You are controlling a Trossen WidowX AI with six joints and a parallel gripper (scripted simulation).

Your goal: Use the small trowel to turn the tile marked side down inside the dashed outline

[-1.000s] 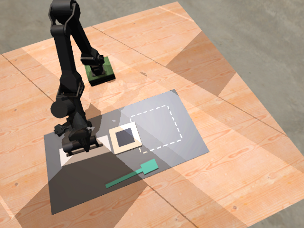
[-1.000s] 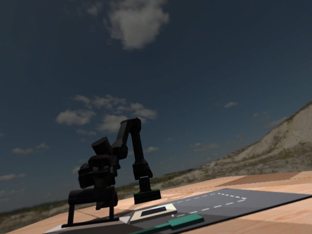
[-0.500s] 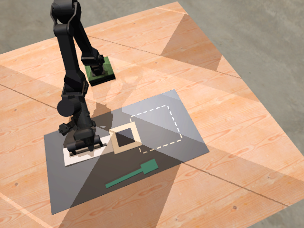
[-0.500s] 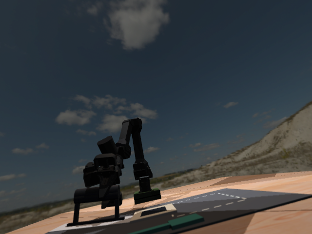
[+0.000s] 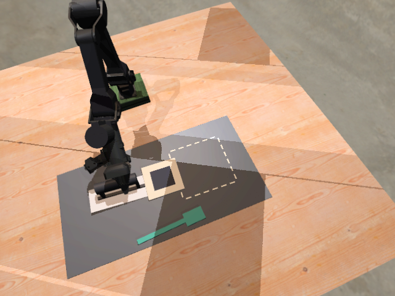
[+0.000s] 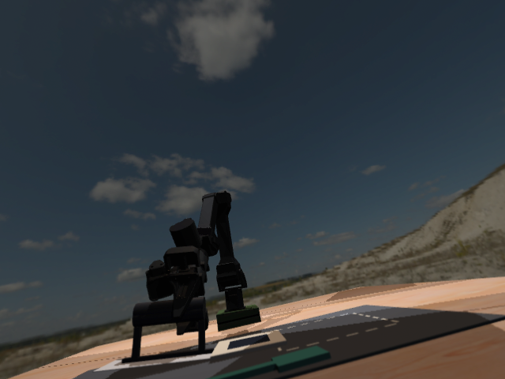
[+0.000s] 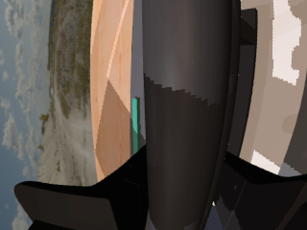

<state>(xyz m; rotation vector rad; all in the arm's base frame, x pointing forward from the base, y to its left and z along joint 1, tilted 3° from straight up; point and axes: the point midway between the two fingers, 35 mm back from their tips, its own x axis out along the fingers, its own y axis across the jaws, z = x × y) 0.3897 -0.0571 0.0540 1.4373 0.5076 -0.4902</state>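
Observation:
The small trowel has a flat pale blade point(image 5: 99, 207) point(image 6: 107, 365) point(image 7: 288, 53) and a raised black bar handle point(image 5: 103, 187) point(image 6: 152, 313) point(image 7: 182, 96). My gripper point(image 5: 123, 184) point(image 6: 184, 316) point(image 7: 177, 146) is shut on this handle. The blade lies low over the mat's left part. Its right end meets the left edge of the tile point(image 5: 179, 181) point(image 6: 278, 337), which covers that end; how far it reaches under is hidden. The cream tile lies about flat, dark square up, and overlaps the left side of the dashed outline point(image 5: 233, 182) point(image 6: 394, 322).
A green long-handled spatula point(image 5: 194, 216) point(image 6: 301, 358) point(image 7: 135, 120) lies near the front edge of the grey mat point(image 5: 95, 242) point(image 6: 428, 326). My arm's green base block point(image 5: 142, 90) point(image 6: 241, 318) stands behind the mat on the wooden table point(image 5: 287, 127).

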